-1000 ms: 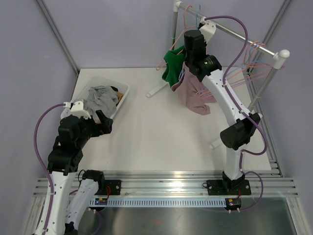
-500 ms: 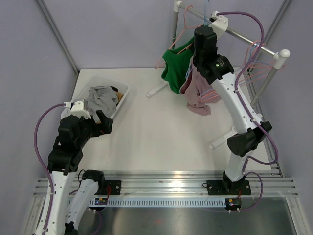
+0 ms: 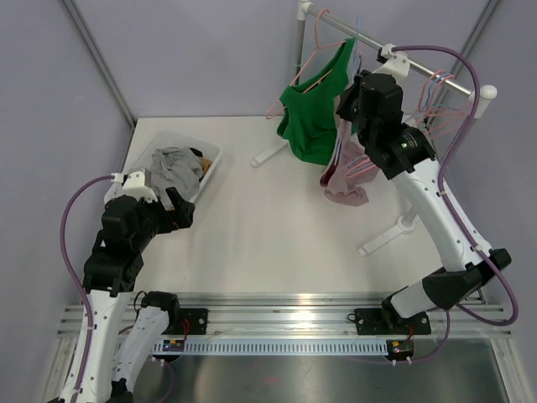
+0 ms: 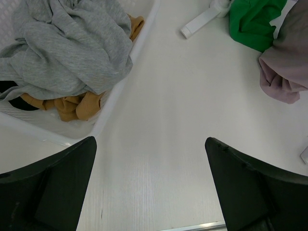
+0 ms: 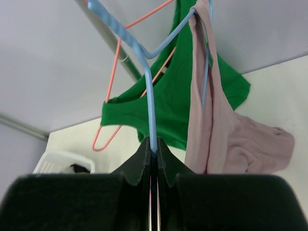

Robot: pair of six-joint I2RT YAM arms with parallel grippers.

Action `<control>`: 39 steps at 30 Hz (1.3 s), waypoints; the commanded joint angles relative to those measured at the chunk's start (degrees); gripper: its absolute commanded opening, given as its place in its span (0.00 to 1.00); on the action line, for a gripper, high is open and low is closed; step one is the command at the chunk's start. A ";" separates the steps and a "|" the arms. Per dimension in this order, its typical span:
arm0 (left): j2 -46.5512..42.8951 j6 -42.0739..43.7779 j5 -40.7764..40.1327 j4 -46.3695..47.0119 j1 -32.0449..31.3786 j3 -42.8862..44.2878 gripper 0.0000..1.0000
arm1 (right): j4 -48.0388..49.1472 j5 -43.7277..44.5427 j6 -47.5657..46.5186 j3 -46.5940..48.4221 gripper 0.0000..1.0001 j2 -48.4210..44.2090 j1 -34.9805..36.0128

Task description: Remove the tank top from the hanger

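We work on a white table [image 3: 268, 227] closed in by pale lilac walls, with a clothes rail [image 3: 419, 65] standing across its far right corner. The dusty-pink tank top [image 3: 346, 195] hangs up there from a blue wire hanger [image 5: 148, 96]. In the right wrist view one strap is looped over the hanger's shoulder and the body falls in a loose bunch below, its lower end resting on the table. Our right hand [image 5: 154, 147] has its fingers pressed together on the blue wire just below the bend. We judge that this pinch is meant to steady or tilt the hanger so the strap can slide off its end. We cannot tell whether the hook rests on the rail. Just beside the pink top, and touching it in the overhead view, a green tank top [image 3: 309, 126] hangs on a coral hanger [image 5: 113, 72], close enough to be dragged along if we pull carelessly. More spare hangers [image 3: 432, 92] crowd the rail's right end. Well apart, at the near left, our left hand [image 4: 150, 140] hovers with its fingers spread wide over bare table beside a white basket [image 3: 210, 159] holding a grey garment [image 3: 172, 168]. It seems kept out of the way, and perhaps ready to receive the top.
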 commanded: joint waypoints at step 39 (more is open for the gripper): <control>13.59 -18.28 7.12 27.72 -23.77 5.29 0.97 | 20.73 -77.42 15.87 -45.17 0.00 -36.33 1.53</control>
